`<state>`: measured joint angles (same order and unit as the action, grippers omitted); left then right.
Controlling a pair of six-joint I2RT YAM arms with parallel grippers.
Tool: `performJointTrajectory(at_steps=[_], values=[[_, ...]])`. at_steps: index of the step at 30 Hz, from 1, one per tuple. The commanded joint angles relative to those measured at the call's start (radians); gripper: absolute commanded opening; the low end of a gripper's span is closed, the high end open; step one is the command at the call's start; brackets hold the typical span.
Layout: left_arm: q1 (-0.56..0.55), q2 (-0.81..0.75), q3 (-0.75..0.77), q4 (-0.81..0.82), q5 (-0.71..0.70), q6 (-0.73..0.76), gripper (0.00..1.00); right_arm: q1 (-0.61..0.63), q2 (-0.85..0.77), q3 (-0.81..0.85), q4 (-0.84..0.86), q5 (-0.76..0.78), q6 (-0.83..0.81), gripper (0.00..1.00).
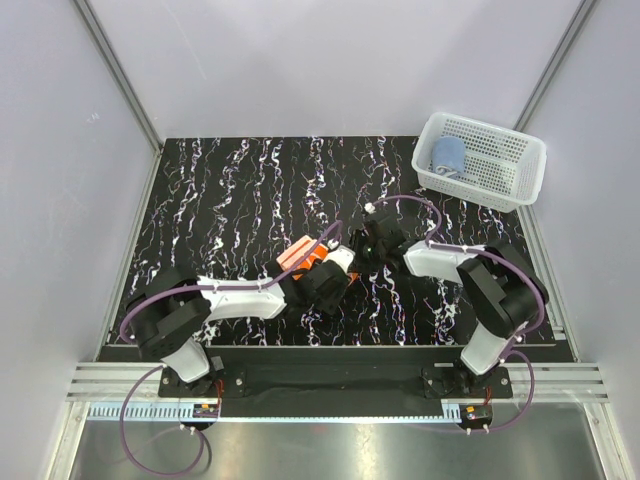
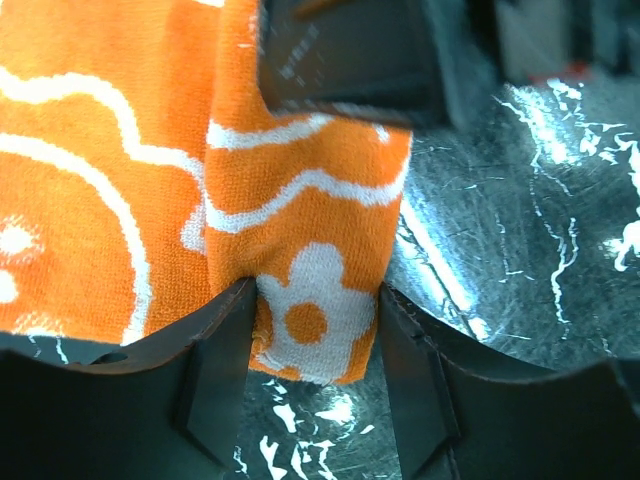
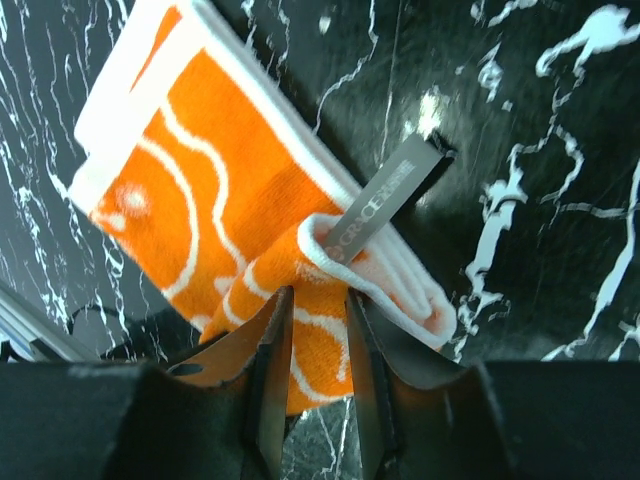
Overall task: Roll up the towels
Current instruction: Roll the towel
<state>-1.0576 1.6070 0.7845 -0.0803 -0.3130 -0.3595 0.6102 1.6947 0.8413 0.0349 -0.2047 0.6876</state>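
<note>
The orange towel (image 1: 300, 256) with white swirls lies partly folded in the middle of the black marbled table. My left gripper (image 1: 335, 278) has a folded end of the orange towel (image 2: 310, 230) between both fingers, and the left gripper (image 2: 315, 340) is about half open around it. My right gripper (image 1: 358, 258) comes in from the right. The right gripper (image 3: 318, 340) is shut on a curled fold of the orange towel (image 3: 200, 180), just beside its grey label (image 3: 385, 200). The light blue towel (image 1: 447, 155) sits rolled up in the basket.
A white mesh basket (image 1: 520, 165) stands at the back right corner of the table. Grey walls close in the table on three sides. The other arm's dark finger (image 2: 350, 60) presses on the towel at the top of the left wrist view.
</note>
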Motion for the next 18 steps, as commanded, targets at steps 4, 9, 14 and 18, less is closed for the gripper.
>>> performJointTrajectory(at_steps=[4,9,14,18], values=[[-0.007,0.016,-0.040,-0.078,0.106,-0.085,0.57,-0.039,0.069,0.084,-0.030,-0.005,-0.057,0.35],[-0.019,0.024,-0.044,-0.084,0.109,-0.098,0.56,-0.043,0.112,0.139,-0.078,-0.018,-0.074,0.35],[-0.024,0.045,-0.030,-0.095,0.103,-0.098,0.43,-0.044,0.128,0.176,-0.104,-0.016,-0.088,0.35],[-0.024,0.050,-0.025,-0.095,0.103,-0.099,0.26,-0.047,0.123,0.194,-0.125,-0.013,-0.097,0.35]])
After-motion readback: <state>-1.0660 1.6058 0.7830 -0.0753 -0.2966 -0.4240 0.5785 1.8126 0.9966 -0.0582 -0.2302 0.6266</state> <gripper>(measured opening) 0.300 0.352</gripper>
